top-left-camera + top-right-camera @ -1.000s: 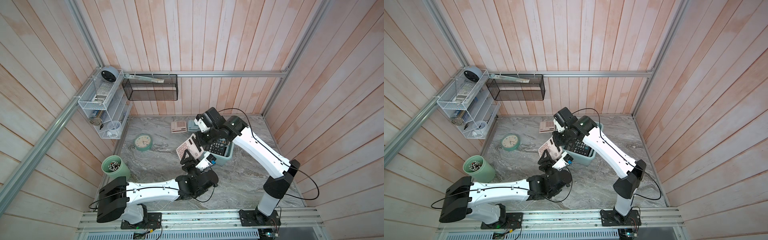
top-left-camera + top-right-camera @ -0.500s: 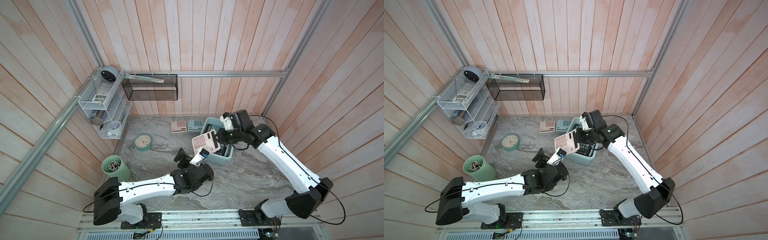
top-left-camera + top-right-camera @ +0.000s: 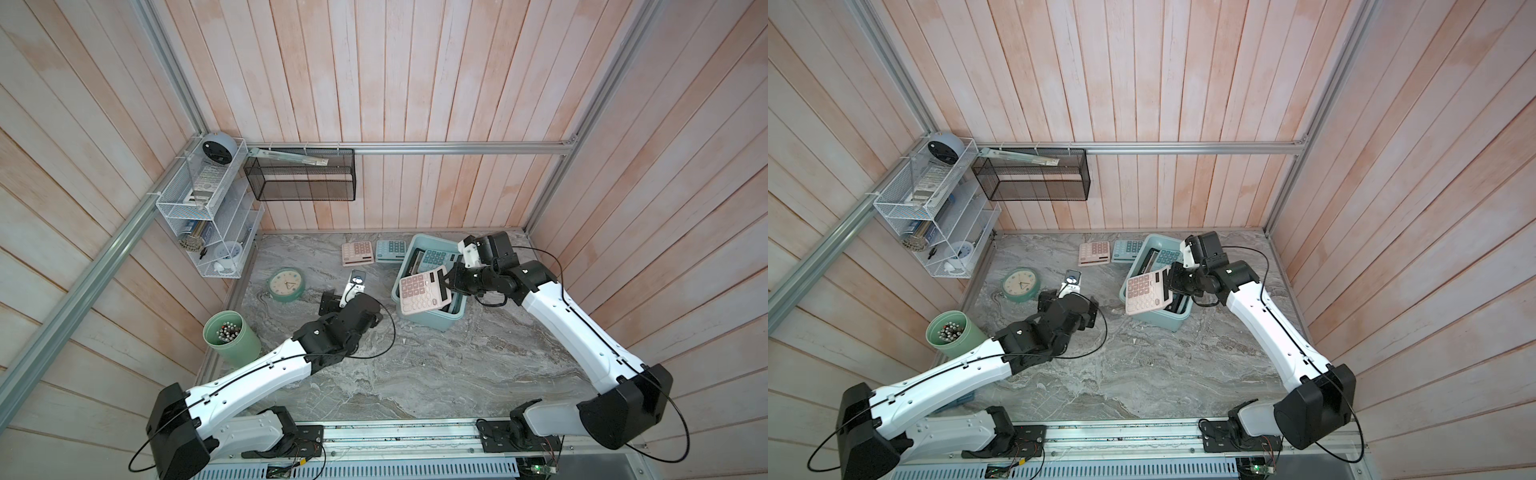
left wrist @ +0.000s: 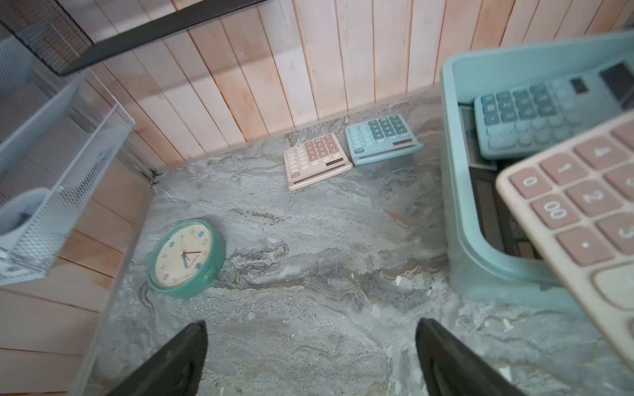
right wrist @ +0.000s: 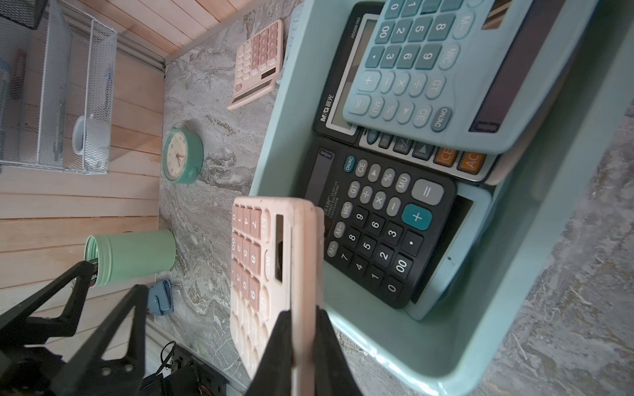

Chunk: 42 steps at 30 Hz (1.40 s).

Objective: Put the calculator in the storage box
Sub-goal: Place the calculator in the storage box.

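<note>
Pink calculator (image 3: 424, 294) hung over the storage box (image 3: 434, 322), unreleased.
My right tool (image 5: 303, 319) pinched it; my left tool (image 4: 312, 324) stood open, empty.

left arm (image 3: 249, 374): stretched low and forward from its base; left gripper (image 3: 343, 293) with jaws spread wide, holding nothing. right arm (image 3: 573, 320): folded at the elbow, forearm angled inward; right gripper (image 3: 451, 286) with jaws clamped on the pink calculator (image 3: 422, 291) by its edge.
</note>
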{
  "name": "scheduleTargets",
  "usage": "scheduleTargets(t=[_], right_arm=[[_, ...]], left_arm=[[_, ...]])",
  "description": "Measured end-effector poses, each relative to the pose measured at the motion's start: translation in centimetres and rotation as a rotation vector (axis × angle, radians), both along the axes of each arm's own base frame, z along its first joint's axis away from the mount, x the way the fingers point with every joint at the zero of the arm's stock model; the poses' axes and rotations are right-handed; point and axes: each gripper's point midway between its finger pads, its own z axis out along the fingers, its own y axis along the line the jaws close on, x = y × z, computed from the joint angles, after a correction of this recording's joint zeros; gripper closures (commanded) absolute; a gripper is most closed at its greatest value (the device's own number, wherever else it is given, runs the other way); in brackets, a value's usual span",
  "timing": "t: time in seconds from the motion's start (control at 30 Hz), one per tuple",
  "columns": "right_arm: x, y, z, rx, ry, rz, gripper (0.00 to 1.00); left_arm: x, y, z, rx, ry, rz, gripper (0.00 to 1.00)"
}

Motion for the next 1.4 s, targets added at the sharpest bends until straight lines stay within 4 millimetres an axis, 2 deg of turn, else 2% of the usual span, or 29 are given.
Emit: scheduleTargets(t=[0.07,0.2,0.43,0.63,0.73,0.87,1.0,1.13,1.4], right_arm=[[-0.1,-0.1,0.0,0.019,0.015,-0.026,1.0],[-0.4,-0.3,0.5,0.053,0.038,-0.079,1.0],[-0.1,-2.5,1.1,0.079,0.07,-0.255,1.0],[0.8,-4.4,-0.9,0.05,0.15,-0.381,1.0],[1.2,-4.6,-2.4,0.031,0.2,-0.409,1.0],[1.9,-4.5,-4.0,0.021,0.245,-0.436,1.0],[2.4,-4.8,-5.1,0.006,0.273,-0.455,1.0],[2.8,-5.1,-6.1,-0.003,0.299,-0.474,1.0],[3.6,-5.2,-6.6,0.003,0.282,-0.476,0.99]], left_arm=[[0.3,0.9,0.5,-0.109,0.012,0.009,0.0],[1.2,0.9,0.4,-0.258,0.057,-0.004,0.0],[2.9,-1.2,-1.4,-0.384,0.174,-0.049,0.0],[6.1,-2.8,-1.1,-0.468,0.217,-0.054,0.0],[7.8,-3.1,-1.1,-0.526,0.236,-0.053,0.0],[9.5,-3.8,-2.1,-0.588,0.283,-0.06,0.0],[10.4,-5.3,-3.0,-0.626,0.328,-0.093,0.0],[11.2,-6.7,-3.0,-0.661,0.354,-0.126,0.0],[12.3,-8.6,-3.6,-0.705,0.39,-0.174,0.0]])
